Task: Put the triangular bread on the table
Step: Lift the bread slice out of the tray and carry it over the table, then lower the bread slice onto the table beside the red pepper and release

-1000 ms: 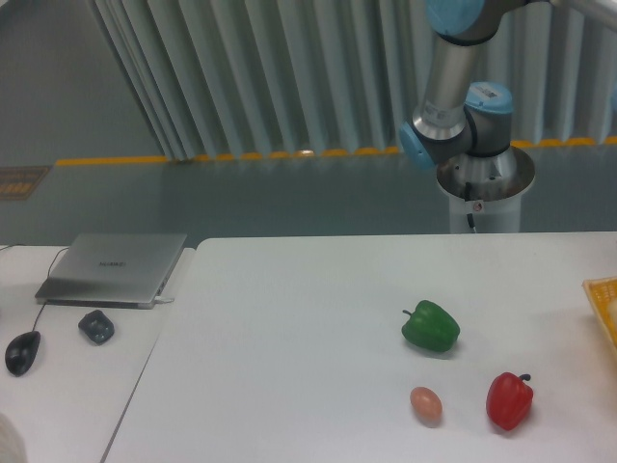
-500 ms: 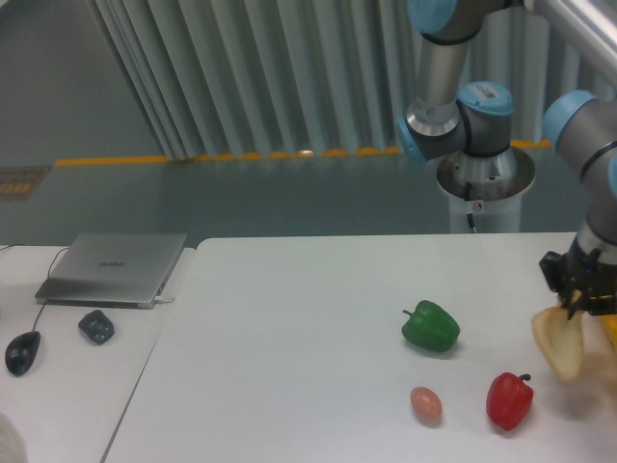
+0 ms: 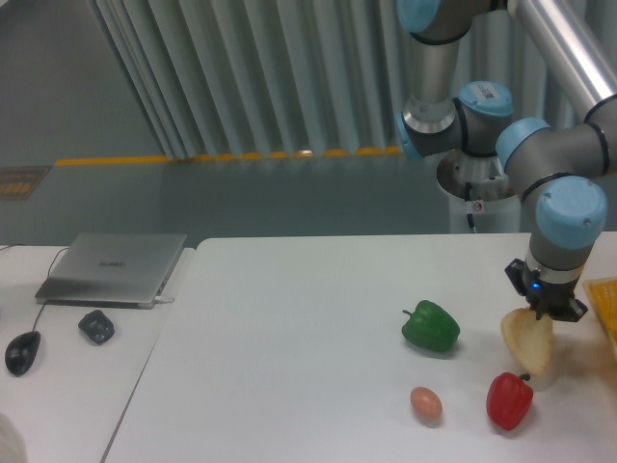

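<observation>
The triangular bread [image 3: 528,342] is a pale tan wedge hanging point-down from my gripper [image 3: 542,311], which is shut on its top edge. It hangs just above the white table [image 3: 289,357], right of the green bell pepper [image 3: 431,326] and just above the red bell pepper [image 3: 509,400]. Whether its lower tip touches the tabletop I cannot tell. The fingertips are in view above the bread.
A small pinkish-brown egg-shaped thing [image 3: 426,404] lies left of the red pepper. A yellow object [image 3: 605,301] sits at the table's right edge. On the separate desk at left are a laptop [image 3: 114,267], a mouse [image 3: 22,351] and a small dark object [image 3: 96,326].
The arm came into view from the right carrying the bread, and has moved left and slightly down to a spot right of the green pepper.
</observation>
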Robot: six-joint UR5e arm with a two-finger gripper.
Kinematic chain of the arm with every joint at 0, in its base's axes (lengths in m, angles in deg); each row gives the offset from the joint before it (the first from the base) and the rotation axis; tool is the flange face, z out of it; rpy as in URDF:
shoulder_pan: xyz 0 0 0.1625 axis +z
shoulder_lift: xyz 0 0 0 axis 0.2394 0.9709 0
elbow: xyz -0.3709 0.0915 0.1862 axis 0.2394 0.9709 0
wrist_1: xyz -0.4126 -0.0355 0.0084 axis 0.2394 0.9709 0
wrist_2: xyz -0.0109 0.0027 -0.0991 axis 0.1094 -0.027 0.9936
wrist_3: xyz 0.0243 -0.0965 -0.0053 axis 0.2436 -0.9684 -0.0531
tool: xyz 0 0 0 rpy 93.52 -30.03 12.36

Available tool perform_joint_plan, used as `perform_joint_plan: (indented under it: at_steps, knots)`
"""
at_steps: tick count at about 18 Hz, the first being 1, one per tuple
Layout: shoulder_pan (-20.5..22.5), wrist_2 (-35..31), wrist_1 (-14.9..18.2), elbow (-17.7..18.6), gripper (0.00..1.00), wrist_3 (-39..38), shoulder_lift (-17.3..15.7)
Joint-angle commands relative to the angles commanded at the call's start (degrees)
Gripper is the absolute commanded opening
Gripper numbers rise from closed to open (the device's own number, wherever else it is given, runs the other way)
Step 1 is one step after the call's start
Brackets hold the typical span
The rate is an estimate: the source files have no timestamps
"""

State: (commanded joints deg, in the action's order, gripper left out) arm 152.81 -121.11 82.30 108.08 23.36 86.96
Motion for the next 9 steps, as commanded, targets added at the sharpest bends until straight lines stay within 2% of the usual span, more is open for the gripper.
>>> perform_joint_plan:
  at_steps: [1,4,5,6,9]
  knots:
    - [0.3,-0.1,-1.5,0.3,1.0,0.0,-0.3]
    - [-0.1,-1.4,-2.1,0.5,1.0,-0.3,-0.2]
    - [0.0,-1.4,-3.4,0.5,1.0,0.0,-0.2]
    - [0.0,-1.2,-6.3,0.6,1.0,0.1,-0.5]
    - [0.4,-1.3,-7.6,0.1,1.0,0.1,-0.8]
